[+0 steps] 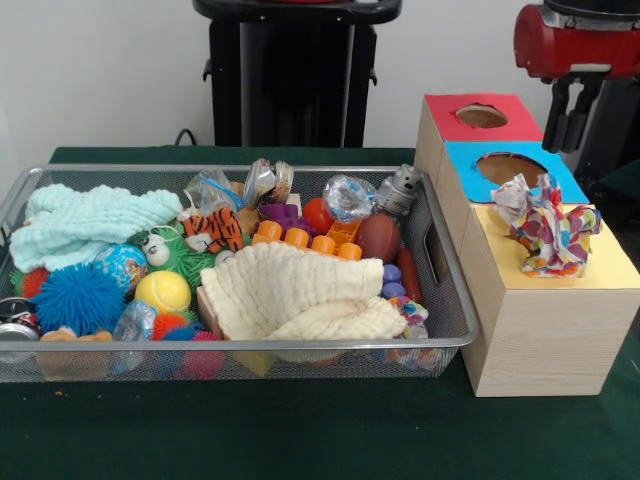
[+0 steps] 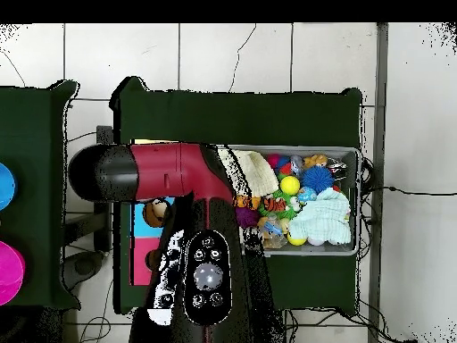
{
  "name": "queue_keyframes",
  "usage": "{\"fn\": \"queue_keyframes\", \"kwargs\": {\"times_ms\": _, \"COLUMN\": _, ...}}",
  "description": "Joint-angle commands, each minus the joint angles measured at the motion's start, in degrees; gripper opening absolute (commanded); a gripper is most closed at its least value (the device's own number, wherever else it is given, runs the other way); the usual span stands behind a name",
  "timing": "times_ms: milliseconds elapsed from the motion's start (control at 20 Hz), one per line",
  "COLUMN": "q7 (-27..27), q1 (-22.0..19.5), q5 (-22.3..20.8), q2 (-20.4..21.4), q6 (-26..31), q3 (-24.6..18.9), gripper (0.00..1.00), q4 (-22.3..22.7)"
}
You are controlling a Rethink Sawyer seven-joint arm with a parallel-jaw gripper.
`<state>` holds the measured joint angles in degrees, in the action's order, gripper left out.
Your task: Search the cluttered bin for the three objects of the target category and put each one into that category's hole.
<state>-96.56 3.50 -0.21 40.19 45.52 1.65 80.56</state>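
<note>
The wire-mesh bin (image 1: 250, 345) sits left of the pale wooden box (image 1: 540, 340); it also shows in the overhead view (image 2: 358, 201). One printed fabric bundle (image 1: 547, 226) lies on the box's yellow face (image 1: 615, 268) and hides the hole. Another printed bundle (image 1: 411, 311) peeks out at the bin's near right corner, partly under the cream cloth. No third bundle shows. My gripper (image 1: 567, 118) hangs well above and just behind the bundle on the box, closed and empty. In the overhead view the arm (image 2: 170, 171) covers the gripper and part of the box.
The blue-faced cut-out (image 1: 509, 166) and the red-faced cut-out (image 1: 481, 115) lie behind the yellow face. The bin holds a cream muslin cloth (image 1: 290, 290), a mint-green cloth (image 1: 90, 220), a tiger toy (image 1: 215, 230), a yellow ball (image 1: 162, 292), a blue spiky ball (image 1: 78, 298) and a brown football (image 1: 378, 238).
</note>
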Motion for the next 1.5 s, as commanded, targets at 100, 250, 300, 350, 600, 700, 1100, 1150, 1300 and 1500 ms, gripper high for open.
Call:
{"fn": "queue_keyframes", "kwargs": {"times_ms": 100, "q7": -15.87, "q1": 1.52, "q5": 0.58, "q2": -4.23, "q6": -4.65, "q3": 1.61, "gripper": 0.00, "q4": 7.01}}
{"fn": "queue_keyframes", "kwargs": {"times_ms": 250, "q7": -16.45, "q1": 2.16, "q5": 0.85, "q2": -5.11, "q6": -6.80, "q3": 2.24, "gripper": 0.00, "q4": 6.62}}
{"fn": "queue_keyframes", "kwargs": {"times_ms": 300, "q7": -16.27, "q1": 2.20, "q5": 0.95, "q2": -5.30, "q6": -7.30, "q3": 2.31, "gripper": 0.00, "q4": 6.51}}
{"fn": "queue_keyframes", "kwargs": {"times_ms": 350, "q7": -16.07, "q1": 2.33, "q5": 1.06, "q2": -5.68, "q6": -7.01, "q3": 2.43, "gripper": 0.00, "q4": 5.86}}
{"fn": "queue_keyframes", "kwargs": {"times_ms": 600, "q7": -15.25, "q1": 2.70, "q5": 1.58, "q2": -5.93, "q6": -7.64, "q3": 2.88, "gripper": 0.00, "q4": 5.94}}
{"fn": "queue_keyframes", "kwargs": {"times_ms": 700, "q7": -15.78, "q1": 2.83, "q5": 2.08, "q2": -6.03, "q6": -8.71, "q3": 3.15, "gripper": 0.00, "q4": 6.54}}
{"fn": "queue_keyframes", "kwargs": {"times_ms": 1100, "q7": -15.34, "q1": 2.79, "q5": 2.40, "q2": -8.57, "q6": -12.36, "q3": 3.38, "gripper": 0.00, "q4": 5.07}}
{"fn": "queue_keyframes", "kwargs": {"times_ms": 1150, "q7": -15.39, "q1": 2.82, "q5": 2.45, "q2": -8.86, "q6": -13.10, "q3": 3.34, "gripper": 0.00, "q4": 5.32}}
{"fn": "queue_keyframes", "kwargs": {"times_ms": 1300, "q7": -15.40, "q1": 2.72, "q5": 2.83, "q2": -9.88, "q6": -14.50, "q3": 3.01, "gripper": 0.00, "q4": 4.82}}
{"fn": "queue_keyframes", "kwargs": {"times_ms": 1500, "q7": -16.13, "q1": 3.55, "q5": 3.07, "q2": -11.68, "q6": -16.45, "q3": 3.67, "gripper": 0.00, "q4": 3.72}}
